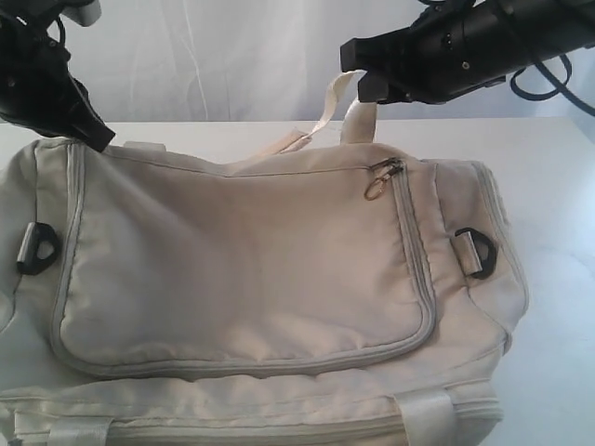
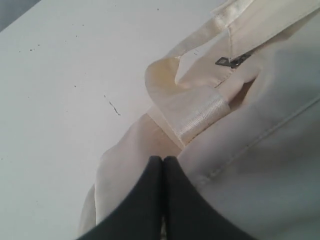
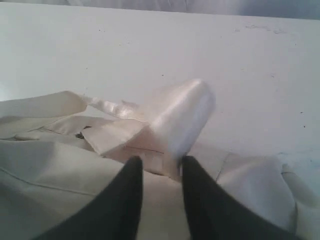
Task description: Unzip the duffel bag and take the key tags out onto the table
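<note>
The cream duffel bag [image 1: 242,269] lies on the white table [image 1: 548,167] and fills most of the exterior view, its grey zipper closed with the pull [image 1: 383,177] at the far right corner. My left gripper [image 1: 100,137] sits on the bag's far left corner, its black fingers pressed together on a fold of the bag's fabric [image 2: 125,160] in the left wrist view [image 2: 163,159]. My right gripper [image 1: 361,74] hovers over the far right side by the raised webbing handle [image 1: 346,100]. Its jaws [image 3: 159,160] stand apart, with the handle loop [image 3: 175,115] between them. The key tags are hidden.
Black D-rings sit at the bag's left end [image 1: 37,246] and right end [image 1: 477,251]. A second zipper pull [image 2: 232,61] shows near the handle base in the left wrist view. Bare tabletop [image 3: 150,40] stretches behind and to the right of the bag.
</note>
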Available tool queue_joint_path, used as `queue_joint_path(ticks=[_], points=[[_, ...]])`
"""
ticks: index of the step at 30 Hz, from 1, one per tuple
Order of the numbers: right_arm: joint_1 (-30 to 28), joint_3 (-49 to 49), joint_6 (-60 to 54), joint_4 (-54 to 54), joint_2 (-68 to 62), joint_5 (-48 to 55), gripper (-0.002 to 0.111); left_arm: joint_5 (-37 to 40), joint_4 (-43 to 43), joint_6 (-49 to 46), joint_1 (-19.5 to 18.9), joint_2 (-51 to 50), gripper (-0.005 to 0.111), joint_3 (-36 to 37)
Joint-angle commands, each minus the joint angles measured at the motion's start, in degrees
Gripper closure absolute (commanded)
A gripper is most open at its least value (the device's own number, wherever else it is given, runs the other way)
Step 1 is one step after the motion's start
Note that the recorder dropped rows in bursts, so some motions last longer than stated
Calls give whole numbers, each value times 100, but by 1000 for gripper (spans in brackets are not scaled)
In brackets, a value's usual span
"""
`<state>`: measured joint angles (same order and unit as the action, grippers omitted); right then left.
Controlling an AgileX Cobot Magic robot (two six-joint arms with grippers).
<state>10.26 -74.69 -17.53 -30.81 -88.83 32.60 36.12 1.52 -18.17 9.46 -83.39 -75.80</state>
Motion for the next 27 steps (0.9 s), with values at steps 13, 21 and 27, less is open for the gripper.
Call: queue_joint_path(ticks=[13,21,27], points=[[-6,2,194,1556,713,709,43,62,92,40,-18,241,29,-92],[-18,13,1378,3081,790,1664,43,534,3296,-2502,730,378,48,-84],[-366,13,1378,3044,751,2064,46,-236,4040,-3785,1684,13,42,316]])
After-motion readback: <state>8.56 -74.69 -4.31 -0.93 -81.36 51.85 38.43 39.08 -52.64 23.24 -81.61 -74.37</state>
